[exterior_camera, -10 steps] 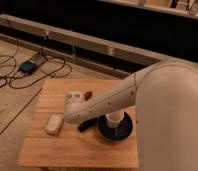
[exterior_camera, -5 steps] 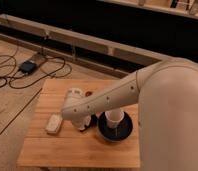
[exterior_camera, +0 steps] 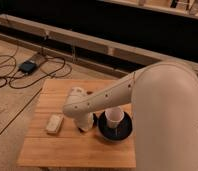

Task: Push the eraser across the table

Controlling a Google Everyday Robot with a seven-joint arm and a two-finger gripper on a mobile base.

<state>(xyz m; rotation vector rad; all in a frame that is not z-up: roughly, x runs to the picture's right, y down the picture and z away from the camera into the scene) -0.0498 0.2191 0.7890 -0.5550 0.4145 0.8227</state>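
On the table (exterior_camera: 42,150), a pale beige block (exterior_camera: 54,123) is seen at the left. Just to its right the gripper (exterior_camera: 83,128) is held low at the wood, beside a white cup (exterior_camera: 114,119) set on a dark plate (exterior_camera: 104,134). Whether the gripper is spread or closed cannot be told, and the eraser cannot be made out apart from its dark tip.

Colours as I read them from my station:

- Square slatted light-wood table (exterior_camera: 67,150): pale honey, thin darker lines between the slats.
- Long jointed robot arm (exterior_camera: 142,95): cream-white shell, with a row of small dark dots along the forearm.
- Gripper (exterior_camera: 83,126), low over the table's middle, just left of the cup: cream above, dark at its tip. I cannot separate that dark from whatever lies under it.
- Small rectangular beige block (exterior_camera: 54,123): pale and plain.
- Round white cup (exterior_camera: 114,118): unmarked white, standing on a round black dish (exterior_camera: 103,132).
- Floor cables (exterior_camera: 12,75): black.
- Small box (exterior_camera: 28,66) among the cables: blue-grey.
- Plank floor (exterior_camera: 12,115): tan.
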